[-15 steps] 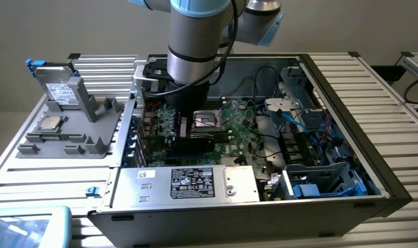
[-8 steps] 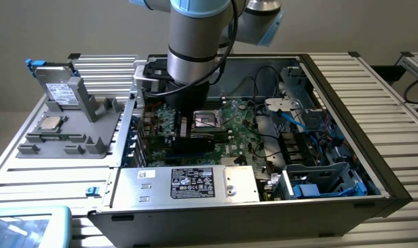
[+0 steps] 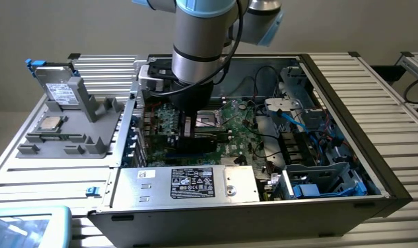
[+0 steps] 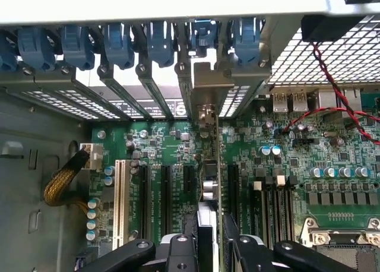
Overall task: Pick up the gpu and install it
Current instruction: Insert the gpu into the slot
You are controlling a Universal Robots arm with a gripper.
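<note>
Inside the open computer case, jaws clamp the upright gpu edge-on between them.

The arm drops almost straight down from above, its grey wrist vertical. At its tip, the claw points downward, its two black fingers clamped on either side of a thin card held on edge.

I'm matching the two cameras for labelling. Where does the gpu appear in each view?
Exterior view: the gpu hangs under the gripper, over the motherboard in the open case.
Wrist view: the gpu stands edge-on, up the middle, between the gripper's fingers.
Shared landmark: the green motherboard.
</note>
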